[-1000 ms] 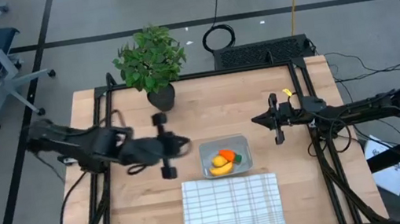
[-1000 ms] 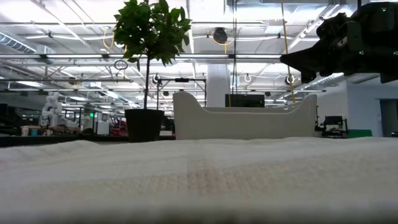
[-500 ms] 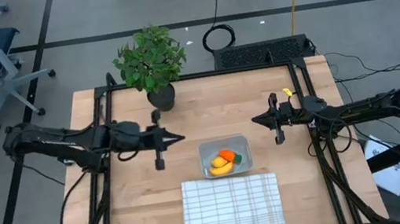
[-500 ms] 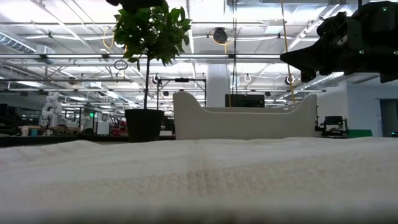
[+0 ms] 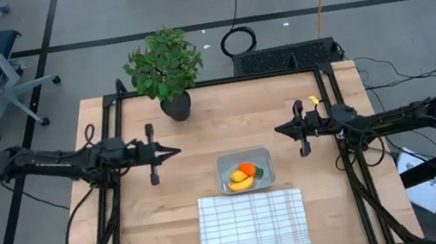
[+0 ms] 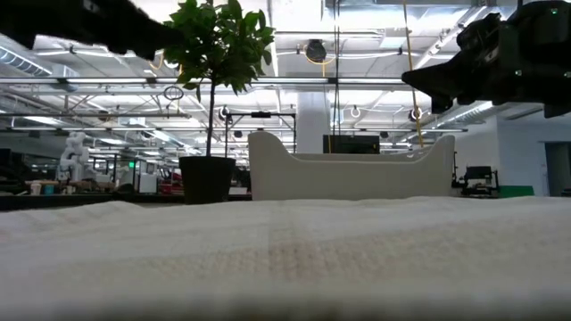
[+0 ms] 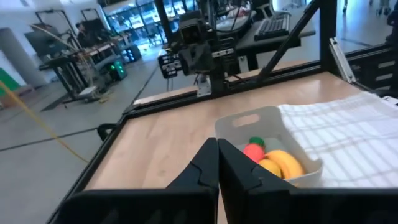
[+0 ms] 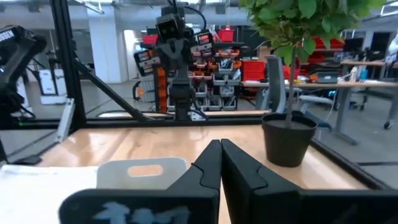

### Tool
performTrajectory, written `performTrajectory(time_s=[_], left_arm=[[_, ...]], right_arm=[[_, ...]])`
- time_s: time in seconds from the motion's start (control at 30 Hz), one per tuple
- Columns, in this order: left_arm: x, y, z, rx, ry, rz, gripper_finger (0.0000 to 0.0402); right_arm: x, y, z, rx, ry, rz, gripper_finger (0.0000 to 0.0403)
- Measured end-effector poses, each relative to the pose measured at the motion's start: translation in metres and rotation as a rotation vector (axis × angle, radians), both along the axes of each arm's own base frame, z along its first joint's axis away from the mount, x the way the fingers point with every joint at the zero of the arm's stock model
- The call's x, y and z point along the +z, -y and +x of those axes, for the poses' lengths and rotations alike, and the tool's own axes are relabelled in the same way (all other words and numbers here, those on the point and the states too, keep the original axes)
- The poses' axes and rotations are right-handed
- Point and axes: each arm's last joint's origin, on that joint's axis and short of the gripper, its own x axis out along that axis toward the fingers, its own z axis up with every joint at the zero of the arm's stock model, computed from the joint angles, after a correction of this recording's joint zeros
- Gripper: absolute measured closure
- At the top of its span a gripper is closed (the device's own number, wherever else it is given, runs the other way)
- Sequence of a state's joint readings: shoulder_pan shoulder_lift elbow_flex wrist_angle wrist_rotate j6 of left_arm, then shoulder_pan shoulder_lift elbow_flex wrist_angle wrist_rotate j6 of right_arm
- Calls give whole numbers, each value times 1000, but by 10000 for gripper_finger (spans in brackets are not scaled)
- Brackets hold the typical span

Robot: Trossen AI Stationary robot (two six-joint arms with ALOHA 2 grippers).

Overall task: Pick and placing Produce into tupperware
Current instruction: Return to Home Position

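Note:
The clear-greyish tupperware (image 5: 245, 171) sits on the table just beyond the checked cloth, with the orange carrot (image 5: 248, 168), the yellow-orange banana (image 5: 242, 184) and a small yellow piece (image 5: 235, 175) lying inside it. The left wrist view shows the tupperware (image 7: 268, 134) with the carrot (image 7: 254, 151) and banana (image 7: 285, 163). My left gripper (image 5: 176, 152) hovers shut over the table's left half, away from the tupperware. My right gripper (image 5: 279, 133) hovers shut to the right of and beyond it. In their wrist views, the left gripper (image 7: 217, 146) and right gripper (image 8: 221, 147) hold nothing.
A leafy potted plant (image 5: 165, 69) stands at the table's far edge, left of centre. The white checked cloth (image 5: 253, 227) lies at the near edge, right before the tupperware. Bare wood (image 5: 226, 116) lies between the two arms.
My left arm has drawn back from beside the tupperware toward the table's left edge, and its gripper has moved clear of the container. The right arm has kept still. The produce and tupperware stay where they were.

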State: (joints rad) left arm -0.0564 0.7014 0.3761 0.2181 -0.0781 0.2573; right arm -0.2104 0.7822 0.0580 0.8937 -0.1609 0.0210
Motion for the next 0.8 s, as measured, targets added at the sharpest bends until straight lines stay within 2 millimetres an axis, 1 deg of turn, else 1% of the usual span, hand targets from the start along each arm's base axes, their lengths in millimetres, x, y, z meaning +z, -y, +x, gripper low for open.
performTrajectory(time_s=[0.2, 0.33, 0.5, 0.57, 0.8], left_arm=[[-19, -7, -16, 40, 40, 21, 401], [-28, -8, -22, 47, 37, 23, 401], [-50, -8, -28, 36, -11, 58, 401], [-59, -8, -30, 34, -32, 70, 401], [-64, -8, -35, 14, -61, 69, 401]], right_arm=[[3, 4, -2, -34, 21, -26, 403], [3, 3, -4, -9, 10, -4, 403], [-4, 2, -7, 17, -81, 34, 403], [-2, 2, -8, 14, -86, 35, 403], [-1, 1, -13, 13, -98, 57, 403]])
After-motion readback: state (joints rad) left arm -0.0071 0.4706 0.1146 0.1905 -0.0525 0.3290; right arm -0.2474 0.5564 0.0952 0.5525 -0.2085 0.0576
